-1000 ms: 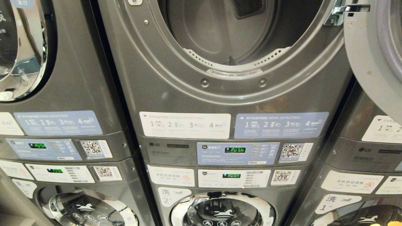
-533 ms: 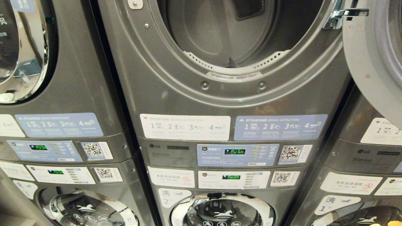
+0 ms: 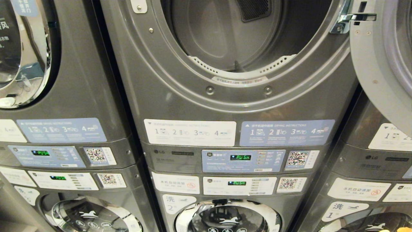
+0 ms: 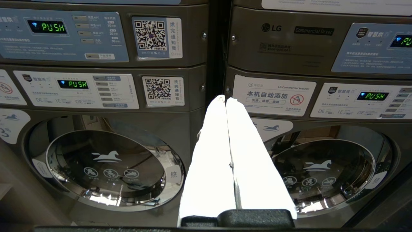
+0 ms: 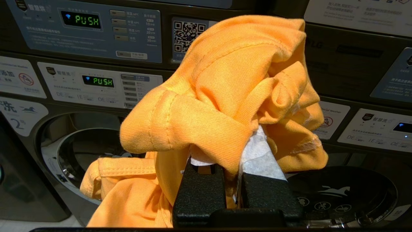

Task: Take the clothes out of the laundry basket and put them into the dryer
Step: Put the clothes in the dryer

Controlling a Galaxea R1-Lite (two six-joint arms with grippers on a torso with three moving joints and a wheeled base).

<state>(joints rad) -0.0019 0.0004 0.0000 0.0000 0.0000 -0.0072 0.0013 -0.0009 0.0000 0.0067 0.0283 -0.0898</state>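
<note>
A: How far along was it?

B: Midway through one load, by my reading. Nearest the right wrist camera, the right claw (image 5: 236, 170) was pinched shut on an orange shirt (image 5: 225, 96), with the cloth bunched over and around its white fingers (image 5: 257, 161). So the pick from the basket was done. What was left was the lift and the drop into the dryer (image 3: 238, 96).

A: And the left claw?

B: The left claw (image 4: 226, 100) was pressed together on nothing, its tips meeting, pointed at the seam between two lower machines. It looked idle.

A: Was anything in the drum?

B: None that I could see. In the head view the drum (image 3: 225, 35) showed bare metal in the part visible, and the door (image 3: 379, 64) stood swung open on the right. (The basket itself showed in no view, so how many clothes remained I could not tell.)

A: Which way did the shirt point?

B: It had no clear long axis; it was a crumpled wad. The bulk sat beyond the fingertips, toward the panels (image 5: 96, 80) reading PUSH, while a looser fold hung back beside the claw body on one side. I judged it would trail on the way up, so the hanging part could catch on the drum's lip.
</note>
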